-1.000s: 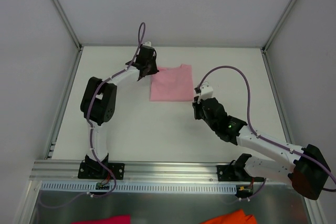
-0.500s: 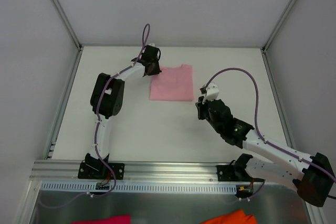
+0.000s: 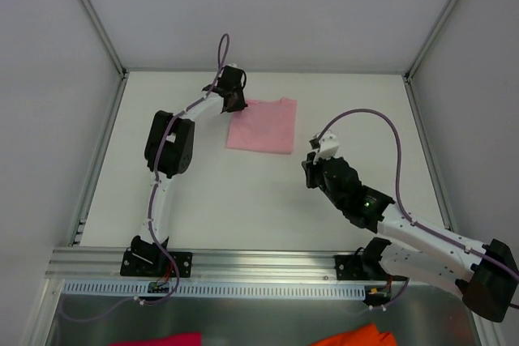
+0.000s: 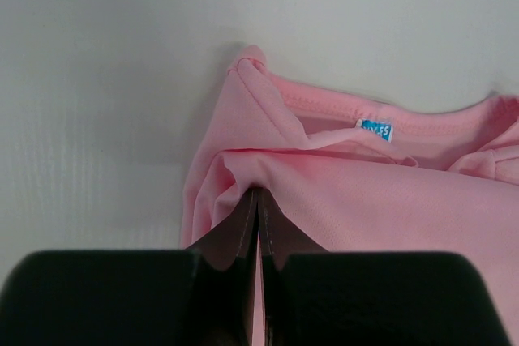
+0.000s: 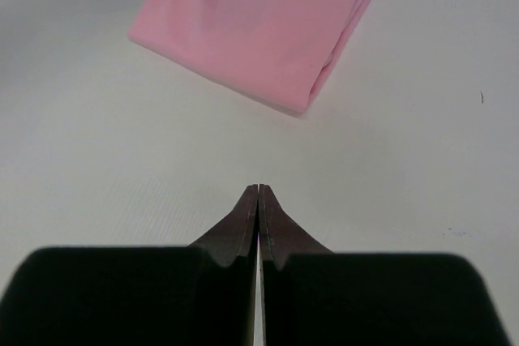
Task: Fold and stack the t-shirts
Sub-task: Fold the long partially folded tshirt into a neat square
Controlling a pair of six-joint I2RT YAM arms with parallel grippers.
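Observation:
The folded light pink t-shirt [image 3: 263, 127] lies flat at the back middle of the white table [image 3: 243, 200]. My left gripper [image 3: 237, 105] is shut on its back left corner, close to the collar. In the left wrist view the cloth [image 4: 365, 184] bunches at the closed left gripper [image 4: 258, 192], and the small neck label [image 4: 375, 130] shows. My right gripper [image 3: 308, 166] is shut and empty, just off the shirt's front right corner. In the right wrist view the right gripper [image 5: 258, 188] sits over bare table, short of the t-shirt [image 5: 259, 30].
A magenta cloth scrap [image 3: 166, 338] and an orange cloth scrap [image 3: 357, 335] lie on the metal shelf in front of the arm bases. Aluminium frame posts [image 3: 97, 168] and white walls close in the table on the left, back and right.
The left gripper, still shut on the shirt's corner, has tugged it: the shirt's left side shifted left and it now lies slightly skewed. The right arm drew back a little to the right.

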